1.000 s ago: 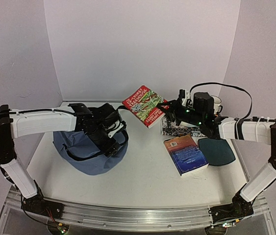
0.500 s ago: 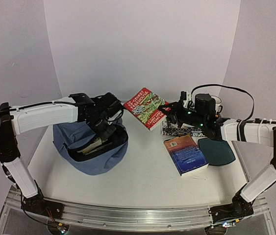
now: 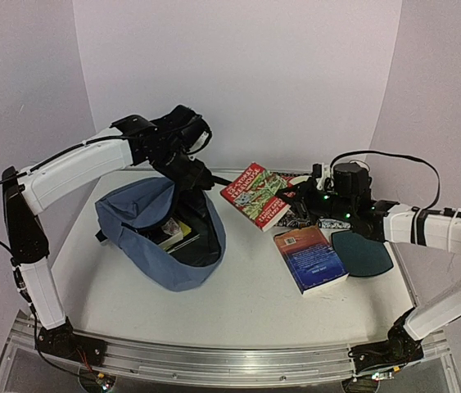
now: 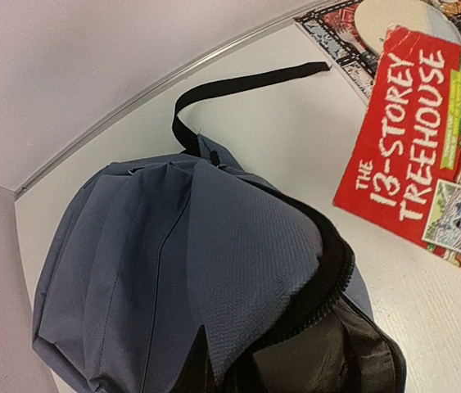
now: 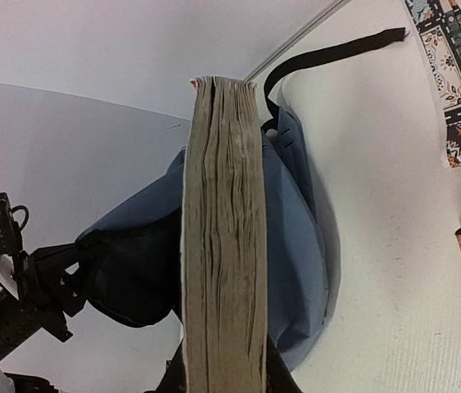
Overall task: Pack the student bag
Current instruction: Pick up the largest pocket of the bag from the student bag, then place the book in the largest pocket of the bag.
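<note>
Student bag: the slate-blue student bag (image 3: 156, 262) (image 4: 156, 270) (image 5: 296, 246) lies on the left half of the counter (image 3: 246, 303). Its mouth is open and its dark lining shows.
Bag contents: a pale flat item (image 3: 169, 235) lies inside the mouth; what it is cannot be told.
Left hand: the left hand (image 3: 189, 168) is raised over the far-left part of the counter. It is clenched on the bag's far rim, which is drawn up to it. The fingertips show at the bottom edge of the left wrist view.
Strap: a black strap (image 4: 238, 86) (image 5: 328, 53) trails from the bag's top toward the far edge.
Right hand: the right hand (image 3: 289, 196) grasps the red book (image 3: 253, 193) (image 4: 414, 139) (image 5: 222, 229) by its right end.
Red book: it is tilted, just right of the bag's mouth, near the middle of the far edge. The cover reads "The 13-Storey Treehouse". Whether its low corner touches the counter cannot be told.
Blue book: the blue book (image 3: 310, 258) lies flat on the right half, nearer the front edge.
Pad: a dark teal pad (image 3: 363, 252) lies just beside the blue book, toward the right edge.
Patterned sheet: a black-and-white patterned sheet (image 3: 296, 217) lies beneath the right hand.
</note>
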`<state>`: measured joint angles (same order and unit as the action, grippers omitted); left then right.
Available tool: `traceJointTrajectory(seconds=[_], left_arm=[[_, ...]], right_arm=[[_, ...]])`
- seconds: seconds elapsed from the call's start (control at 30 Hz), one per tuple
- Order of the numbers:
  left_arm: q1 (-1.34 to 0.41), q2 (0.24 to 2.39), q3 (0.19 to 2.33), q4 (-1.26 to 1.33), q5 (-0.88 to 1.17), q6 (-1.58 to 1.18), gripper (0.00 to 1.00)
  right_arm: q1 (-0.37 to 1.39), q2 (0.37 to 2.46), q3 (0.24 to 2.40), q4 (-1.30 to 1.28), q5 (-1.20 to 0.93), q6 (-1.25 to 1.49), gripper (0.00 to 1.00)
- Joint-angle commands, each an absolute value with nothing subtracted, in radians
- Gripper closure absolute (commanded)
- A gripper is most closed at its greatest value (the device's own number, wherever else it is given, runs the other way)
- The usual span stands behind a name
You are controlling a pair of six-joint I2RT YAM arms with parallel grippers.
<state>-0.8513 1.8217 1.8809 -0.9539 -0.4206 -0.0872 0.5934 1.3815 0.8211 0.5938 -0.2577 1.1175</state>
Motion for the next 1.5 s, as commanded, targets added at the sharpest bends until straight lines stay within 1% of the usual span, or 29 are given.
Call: traceJointTrajectory(seconds=[0.0, 0.23, 0.47, 0.57, 0.8, 1.03, 1.17, 1.37, 1.47], left_arm=[[-0.864, 1.819, 2.021, -0.868, -0.281, -0.116, 1.0], [-0.864, 1.816, 2.059, -0.831, -0.161, -0.175, 1.0], [-0.864, 1.836, 2.047, -0.81, -0.118, -0.25, 1.0], [-0.864, 1.84, 2.029, -0.799, -0.112, -0.276, 1.0], [-0.839, 1.862, 2.022, -0.785, -0.174, -0.306, 1.0], [-0.819, 1.847, 2.044, -0.771, -0.12, -0.304, 1.0], [-0.817, 1.81, 1.99, -0.759, -0.084, -0.316, 1.0], [-0.792, 1.757, 1.92, -0.746, -0.055, -0.32, 1.0], [-0.771, 1.73, 1.88, -0.736, -0.032, -0.328, 1.0]], right_arm=[[0.608, 1.36, 0.847, 0.69, -0.328, 1.152, 1.0], [0.698, 1.455, 0.915, 0.73, -0.341, 1.183, 1.0], [0.777, 1.575, 0.992, 0.755, -0.326, 1.21, 1.0], [0.812, 1.647, 1.028, 0.796, -0.322, 1.252, 1.0], [0.882, 1.764, 1.089, 0.83, -0.317, 1.306, 1.0], [0.894, 1.822, 1.12, 0.844, -0.2, 1.305, 1.0], [0.906, 1.9, 1.223, 0.825, -0.147, 1.313, 1.0], [0.932, 2.005, 1.321, 0.803, -0.045, 1.326, 1.0], [0.951, 2.067, 1.385, 0.744, 0.025, 1.301, 1.0]])
